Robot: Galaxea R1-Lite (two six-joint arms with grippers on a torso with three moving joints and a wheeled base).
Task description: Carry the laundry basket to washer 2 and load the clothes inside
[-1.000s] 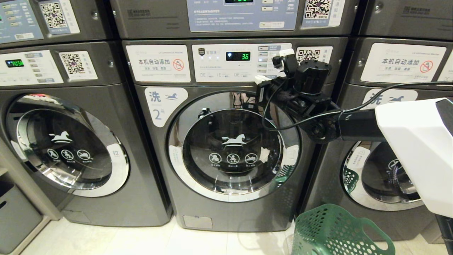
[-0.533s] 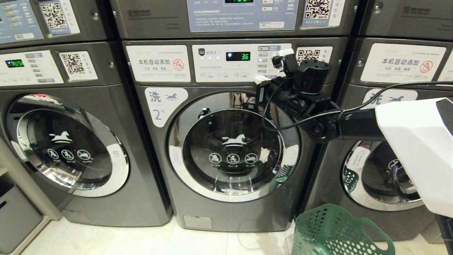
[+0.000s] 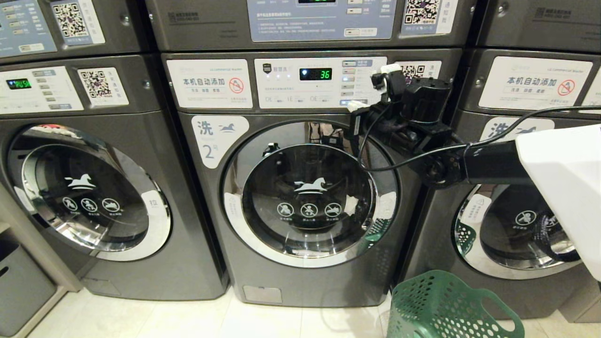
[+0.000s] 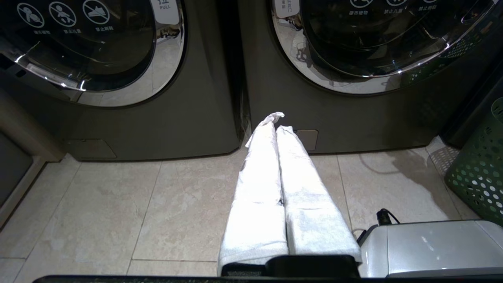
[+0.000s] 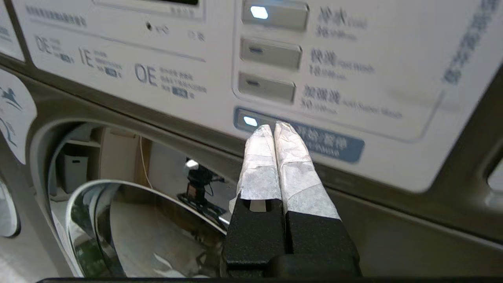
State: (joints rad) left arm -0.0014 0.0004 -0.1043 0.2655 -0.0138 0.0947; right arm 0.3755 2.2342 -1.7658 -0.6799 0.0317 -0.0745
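Washer 2 [image 3: 300, 206] stands in the middle with its round glass door closed and a lit display [image 3: 315, 74]. My right gripper [image 3: 358, 105] reaches across to the washer's control panel [image 5: 118, 59]. In the right wrist view it [image 5: 274, 126] is shut and empty, its wrapped tips at the blue button strip [image 5: 334, 143]. The green laundry basket [image 3: 446, 307] sits on the floor to the right of washer 2. It is also at the edge of the left wrist view [image 4: 479, 173]. My left gripper [image 4: 277, 122] hangs low, shut and empty, over the floor. The clothes are out of view.
More washers flank washer 2, one on the left [image 3: 89, 188] and one on the right [image 3: 516, 225], with another row stacked above. A grey bin [image 3: 19, 281] stands at the far left. Tiled floor [image 3: 188, 319] lies in front of the machines.
My right arm has shifted a little to the right along the control panel, with the gripper still shut. Washer, basket and left arm are unchanged.
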